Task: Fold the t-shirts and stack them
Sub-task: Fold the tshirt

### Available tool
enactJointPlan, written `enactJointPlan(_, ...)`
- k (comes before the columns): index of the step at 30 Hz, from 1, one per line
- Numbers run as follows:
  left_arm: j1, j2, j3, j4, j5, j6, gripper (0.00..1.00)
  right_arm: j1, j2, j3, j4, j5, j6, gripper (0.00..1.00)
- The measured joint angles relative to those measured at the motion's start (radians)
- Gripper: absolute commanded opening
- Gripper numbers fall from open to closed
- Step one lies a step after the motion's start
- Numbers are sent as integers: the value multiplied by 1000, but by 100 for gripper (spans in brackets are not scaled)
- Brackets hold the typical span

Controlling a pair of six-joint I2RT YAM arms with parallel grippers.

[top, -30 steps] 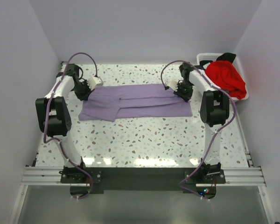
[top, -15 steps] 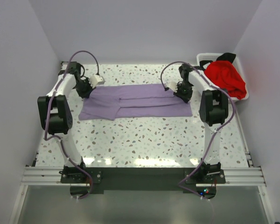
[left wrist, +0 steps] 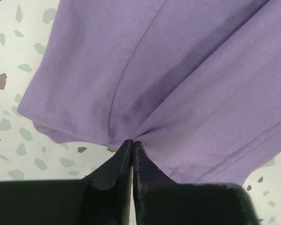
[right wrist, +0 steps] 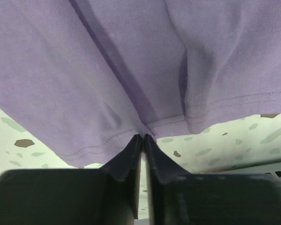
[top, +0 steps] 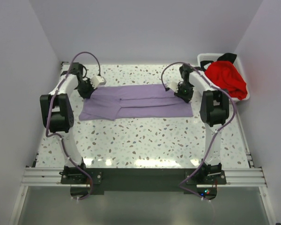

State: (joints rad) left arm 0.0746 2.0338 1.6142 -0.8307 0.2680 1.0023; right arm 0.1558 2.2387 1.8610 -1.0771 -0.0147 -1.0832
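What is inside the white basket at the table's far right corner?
A bunched red shirt fills the basket, a bit of black cloth behind it. Anything underneath is covered.

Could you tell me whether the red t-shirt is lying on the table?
No, the red t-shirt is bunched in the white basket, off to the right of the lavender t-shirt.
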Motion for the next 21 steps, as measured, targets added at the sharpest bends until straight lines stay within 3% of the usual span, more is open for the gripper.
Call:
enactJointPlan(2, 0, 0, 2, 9, -1, -16, 25, 0, 0, 0, 0, 6, 13, 38)
enactJointPlan(3, 1, 0, 5, 11, 0, -32, 33, 0, 0, 0, 0, 8, 20, 43)
enactJointPlan(5, 6, 0, 14, 13, 5, -58, 38, -1, 0, 1, -1, 16, 33, 49)
enactJointPlan(10, 63, -26, 34, -16, 59, -130, 51, -14, -2, 41, -44, -2, 127, 51)
enactJointPlan(13, 145, -76, 19, -58, 101, -163, 54, -34, -29, 51, -75, -43, 214, 51)
enactJointPlan(14, 177, -98, 4, -66, 113, -173, 60, -43, -49, 41, -85, -60, 251, 52)
enactJointPlan(18, 268, -194, -125, -77, 130, -185, 62, -72, -145, -53, -98, -109, 377, 52)
enactJointPlan(21, 276, -225, -220, -77, 134, -196, 63, -79, -177, -116, -96, -121, 451, 53)
